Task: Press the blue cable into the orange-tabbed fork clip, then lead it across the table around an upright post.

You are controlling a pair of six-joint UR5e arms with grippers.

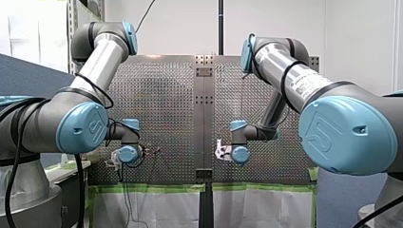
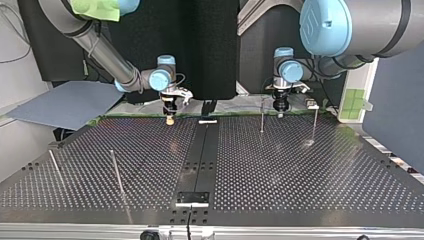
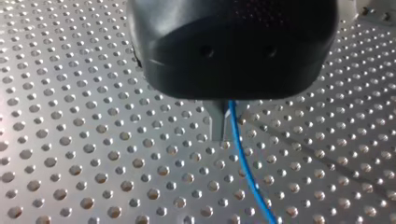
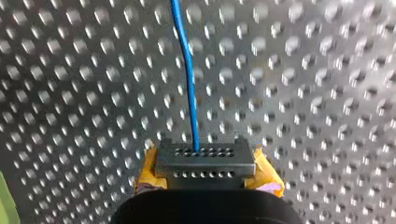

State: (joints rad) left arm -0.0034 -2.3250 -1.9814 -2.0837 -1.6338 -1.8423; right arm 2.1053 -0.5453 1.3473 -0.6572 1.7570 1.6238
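Altogether, four upright posts (image 2: 117,172) and one blue cable (image 3: 243,158) show.

Thin blue cable (image 4: 188,84) nearly straight; upright post (image 2: 261,116) slim, vertical.

My left gripper (image 3: 224,137) hung over the perforated table (image 3: 93,163), its black body wide and close. Its grey metal fingers (image 3: 217,123) were pinched together on the blue cable (image 3: 245,163). From the gripper, the cable ran away across the table in a gentle curve.
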